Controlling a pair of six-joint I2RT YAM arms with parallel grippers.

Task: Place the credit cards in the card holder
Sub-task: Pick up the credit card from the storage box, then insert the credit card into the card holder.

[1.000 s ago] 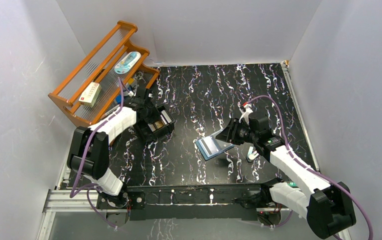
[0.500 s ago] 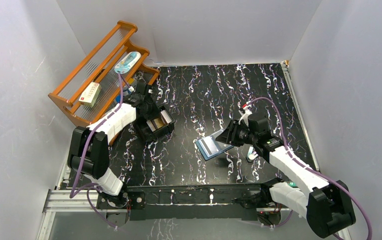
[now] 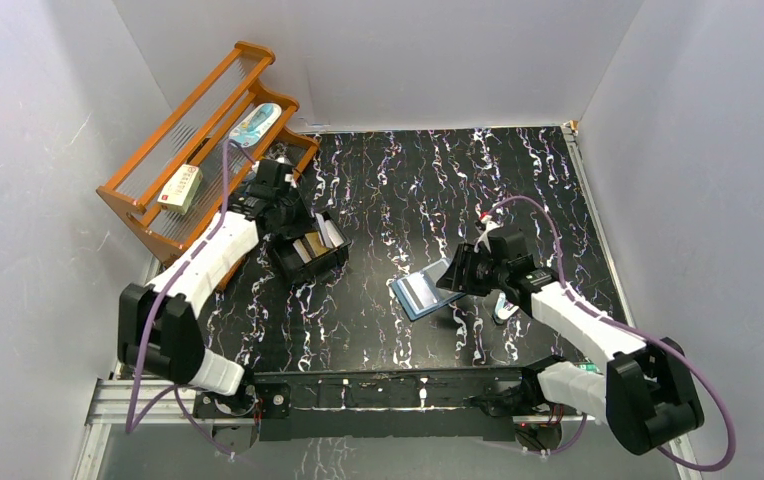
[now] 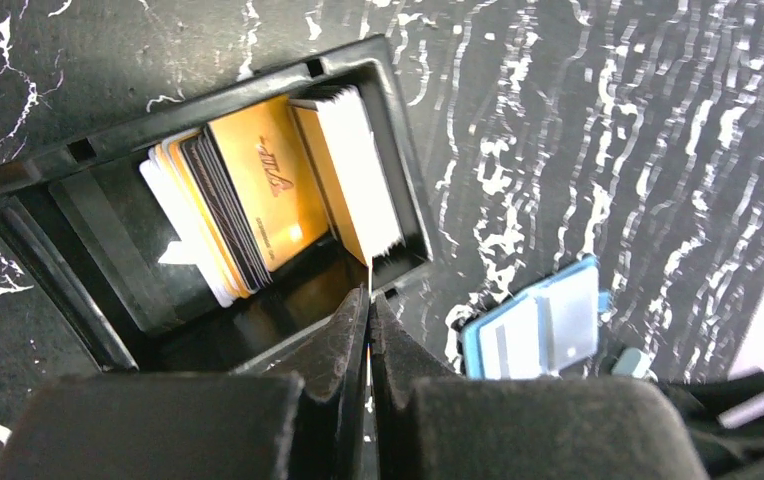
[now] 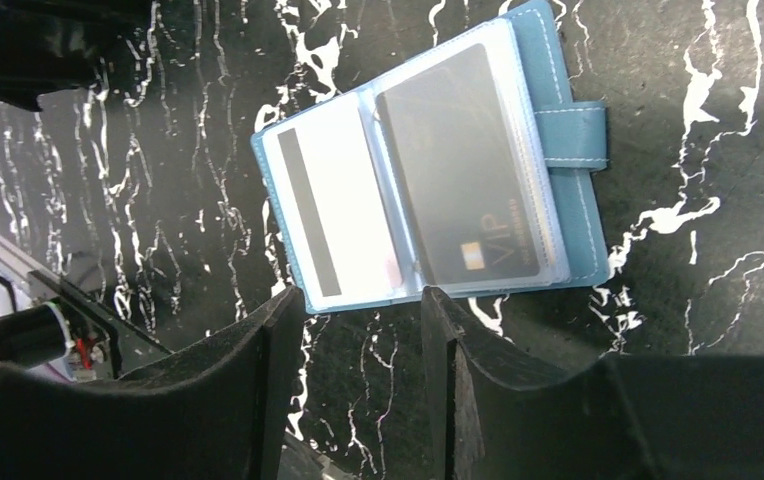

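The teal card holder (image 3: 423,293) lies open on the black marbled table. One pocket holds a white card with a stripe (image 5: 323,215), the other a dark card (image 5: 458,180). My right gripper (image 5: 363,300) is open just off the holder's near edge, with nothing between its fingers. Several credit cards (image 4: 248,200), orange and whitish, stand on edge in a black open-topped box (image 4: 108,290). My left gripper (image 4: 368,295) hangs over that box. It is shut on the lower edge of one white-faced credit card (image 4: 358,170), seen almost edge-on. The card holder (image 4: 533,335) also shows in the left wrist view.
A wooden rack (image 3: 208,140) stands at the back left, carrying a white-and-red box (image 3: 180,188) and a pale blue item (image 3: 255,125). A small pale object (image 3: 503,310) lies by the right arm. White walls enclose the table.
My left arm has lifted and drawn back over the black box, still shut. My right gripper has come down toward the table and its jaws have widened a little.
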